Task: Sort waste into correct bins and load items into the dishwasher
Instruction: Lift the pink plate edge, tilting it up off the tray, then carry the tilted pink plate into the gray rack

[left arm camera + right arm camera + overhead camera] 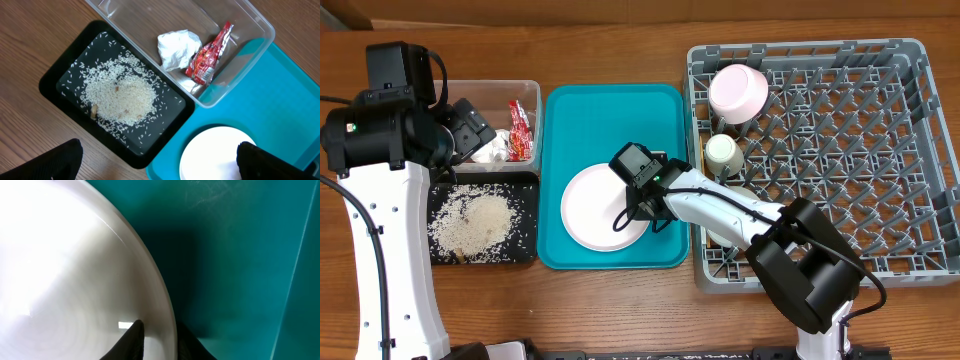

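**Right jaws:** narrow, set astride the rim of the plate (75, 255), with one finger (132, 340) on its face and the other just outside the edge. The wrist view does not show whether they bite yet, and the plate lies flat. A rim hold is judged the only workable one, since a flat plate offers no other purchase.

**Plate:** on the teal tray (610, 110), in the half nearer the robot, bare of waste. It is the only dish in view outside the rack (920, 150).

**Left jaws:** fully apart and empty, hanging above the tub (490, 88) and the black tray (55, 75), well apart from the right arm's work.

**Waste:** the wrapper (210, 55) and tissue (177, 47) lie side by side in the tub. The rice (120, 95) is heaped in the black tray with stray grains around it. Dry waste and food waste are kept apart, so sorting is judged done.

**Rack:** on the table (620, 40), just beside the teal tray on its right. A bowl (738, 92) and a cup (723, 153) sit among the pegs in the corner nearest the tray.

**Next move, as judged:** lift the plate over the rack wall and stand it on edge between pegs. The risk is the plate slipping from so slight a hold.
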Tool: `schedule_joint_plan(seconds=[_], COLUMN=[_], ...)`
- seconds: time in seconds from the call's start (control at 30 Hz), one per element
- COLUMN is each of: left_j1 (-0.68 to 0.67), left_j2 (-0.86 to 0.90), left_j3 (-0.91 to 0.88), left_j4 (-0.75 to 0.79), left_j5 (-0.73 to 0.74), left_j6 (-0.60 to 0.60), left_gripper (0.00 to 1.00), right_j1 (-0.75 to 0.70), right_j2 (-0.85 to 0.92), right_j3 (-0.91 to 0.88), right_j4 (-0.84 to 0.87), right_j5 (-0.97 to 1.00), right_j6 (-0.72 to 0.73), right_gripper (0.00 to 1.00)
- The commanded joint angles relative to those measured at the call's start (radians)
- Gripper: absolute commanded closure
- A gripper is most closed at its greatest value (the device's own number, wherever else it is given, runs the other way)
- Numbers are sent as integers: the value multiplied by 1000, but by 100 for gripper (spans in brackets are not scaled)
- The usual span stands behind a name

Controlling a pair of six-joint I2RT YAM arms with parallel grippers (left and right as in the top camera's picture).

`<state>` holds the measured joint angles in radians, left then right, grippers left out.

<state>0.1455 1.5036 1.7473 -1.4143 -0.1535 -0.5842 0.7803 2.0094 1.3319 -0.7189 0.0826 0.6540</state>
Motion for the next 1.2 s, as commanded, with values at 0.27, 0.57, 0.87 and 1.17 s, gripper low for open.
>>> schedule_joint_plan(seconds=[0.27,0.57,0.87,1.17], left_j1=[-2,-2,-2,-2], left_j2=[2,2,2,2], left_j3=[2,2,2,2], left_j4=[1,1,1,1], left_j5=[-3,-3,-3,-3], left_j6=[12,12,12,12], left_gripper=[0,0,0,0], right_j1=[5,5,5,-19], right_j2=[17,17,17,-102], right_j3=[-11,-82,-74,160], right_j4=[12,80,82,-172], right_j5=[3,2,-9,93], right_j6=[5,5,5,-12], right_gripper=[77,78,96,96])
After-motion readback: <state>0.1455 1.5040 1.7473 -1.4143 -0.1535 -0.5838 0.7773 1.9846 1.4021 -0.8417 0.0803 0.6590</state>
